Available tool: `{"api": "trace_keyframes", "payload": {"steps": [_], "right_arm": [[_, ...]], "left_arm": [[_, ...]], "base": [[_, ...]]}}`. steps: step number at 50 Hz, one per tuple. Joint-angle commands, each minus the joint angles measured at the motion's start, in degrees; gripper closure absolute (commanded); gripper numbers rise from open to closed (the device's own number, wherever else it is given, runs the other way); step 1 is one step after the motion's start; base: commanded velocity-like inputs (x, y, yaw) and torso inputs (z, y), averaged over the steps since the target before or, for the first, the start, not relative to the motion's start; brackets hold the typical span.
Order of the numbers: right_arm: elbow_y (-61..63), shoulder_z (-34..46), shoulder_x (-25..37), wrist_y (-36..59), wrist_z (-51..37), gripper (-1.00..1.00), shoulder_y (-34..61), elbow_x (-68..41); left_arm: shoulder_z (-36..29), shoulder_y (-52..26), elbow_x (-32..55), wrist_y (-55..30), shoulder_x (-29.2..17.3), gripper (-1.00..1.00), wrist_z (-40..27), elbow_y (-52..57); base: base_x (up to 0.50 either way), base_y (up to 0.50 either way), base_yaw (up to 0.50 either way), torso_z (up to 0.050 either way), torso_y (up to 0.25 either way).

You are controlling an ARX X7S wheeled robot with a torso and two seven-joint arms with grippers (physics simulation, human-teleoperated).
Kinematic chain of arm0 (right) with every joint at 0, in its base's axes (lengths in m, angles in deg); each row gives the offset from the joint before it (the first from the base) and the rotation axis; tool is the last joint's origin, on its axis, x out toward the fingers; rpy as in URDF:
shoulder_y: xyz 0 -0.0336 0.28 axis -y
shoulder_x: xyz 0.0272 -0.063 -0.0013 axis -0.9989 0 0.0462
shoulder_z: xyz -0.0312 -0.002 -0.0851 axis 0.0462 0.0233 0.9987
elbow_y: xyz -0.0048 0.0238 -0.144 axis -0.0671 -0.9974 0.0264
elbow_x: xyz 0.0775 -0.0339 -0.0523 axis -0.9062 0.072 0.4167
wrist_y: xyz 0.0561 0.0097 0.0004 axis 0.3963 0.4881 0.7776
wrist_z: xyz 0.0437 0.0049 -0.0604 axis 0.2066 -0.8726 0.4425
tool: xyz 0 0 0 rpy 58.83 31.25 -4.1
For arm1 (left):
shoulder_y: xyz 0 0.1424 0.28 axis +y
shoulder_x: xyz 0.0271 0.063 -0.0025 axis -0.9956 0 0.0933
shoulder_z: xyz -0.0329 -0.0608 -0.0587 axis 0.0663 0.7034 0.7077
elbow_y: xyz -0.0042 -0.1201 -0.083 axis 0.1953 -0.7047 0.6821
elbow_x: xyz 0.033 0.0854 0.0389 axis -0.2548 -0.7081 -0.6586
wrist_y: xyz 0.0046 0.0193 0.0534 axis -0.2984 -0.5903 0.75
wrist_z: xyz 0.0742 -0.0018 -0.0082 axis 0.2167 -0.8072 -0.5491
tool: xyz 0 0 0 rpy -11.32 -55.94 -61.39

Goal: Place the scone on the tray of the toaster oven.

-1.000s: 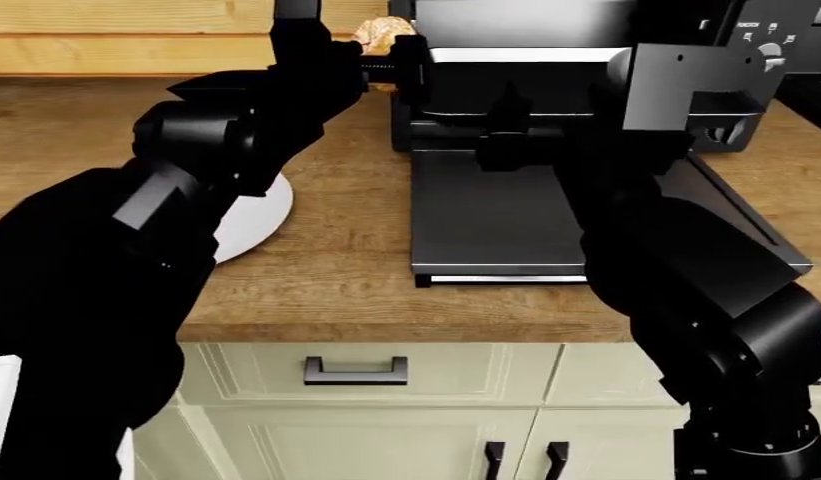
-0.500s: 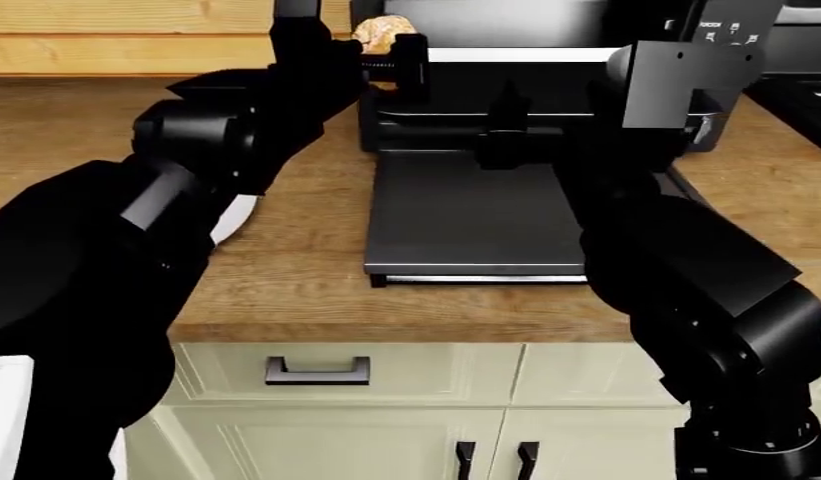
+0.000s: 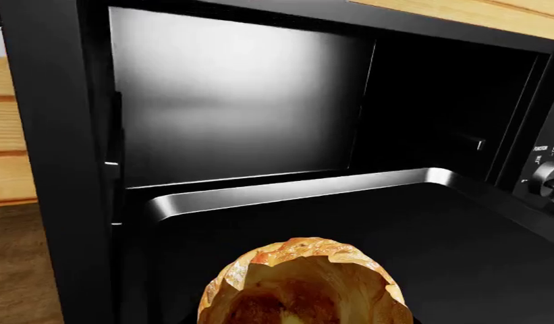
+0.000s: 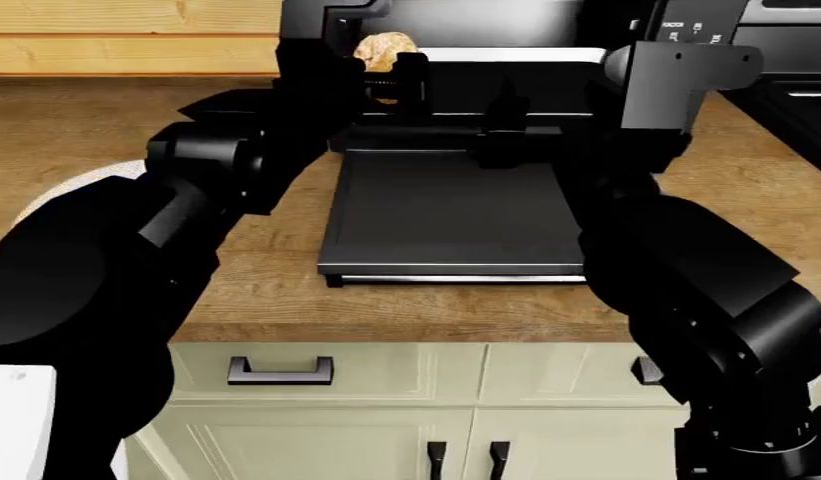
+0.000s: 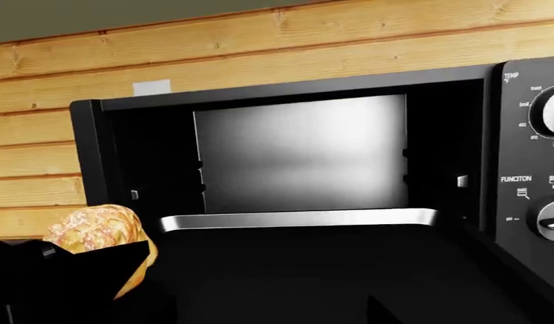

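Scone held at the mouth of the open toaster oven.

The left claw (image 4: 383, 62) is clamped on the scone (image 4: 383, 46), lifted above the near left corner of the tray (image 5: 295, 219) in the toaster oven (image 5: 519, 169). The right claw's opening cannot be told; it sits over the folded-down door (image 4: 450, 215).

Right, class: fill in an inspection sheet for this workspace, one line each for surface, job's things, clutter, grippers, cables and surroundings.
Surface: wooden countertop, the toaster oven standing on it.
Job's things: scone held up at the oven mouth; tray slid partly out of the cavity, nothing on it; oven door folded down flat.
Clutter: white plate beside the left arm, mostly hidden.
Grippers: left gripper shut on the scone; right gripper, fingers hidden, state unclear.
Cables: nothing seen.
Surroundings: wood-plank wall, pale green cabinets below.
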State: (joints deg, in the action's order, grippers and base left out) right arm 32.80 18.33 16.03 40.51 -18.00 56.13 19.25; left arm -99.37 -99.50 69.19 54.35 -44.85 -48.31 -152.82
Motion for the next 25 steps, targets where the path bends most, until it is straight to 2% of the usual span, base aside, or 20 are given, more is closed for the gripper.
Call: {"api": "trace_keyframes", "payload": {"steps": [1, 17, 25], "right_arm": [[-0.1, 0.1, 0.1, -0.1, -0.1, -1.00, 0.0, -0.3], [0.1, 0.1, 0.2, -0.2, -0.1, -1.00, 0.3, -0.9], [0.4, 0.2, 0.3, -0.5, -0.2, -1.00, 0.1, -1.0]], "left_arm": [[-0.5, 0.6, 2.2, 1.0, 0.1, 1.00, -0.2, 0.4], [-0.9, 1.0, 2.1, 4.1, 0.1, 1.00, 0.4, 0.5], [-1.0, 1.2, 1.9, 5.6, 0.1, 1.00, 0.1, 0.6]], "base": [[0.00, -0.14, 0.00, 0.000, 0.000], [0.00, -0.14, 0.00, 0.000, 0.000], [0.00, -0.02, 0.00, 0.000, 0.000]]}}
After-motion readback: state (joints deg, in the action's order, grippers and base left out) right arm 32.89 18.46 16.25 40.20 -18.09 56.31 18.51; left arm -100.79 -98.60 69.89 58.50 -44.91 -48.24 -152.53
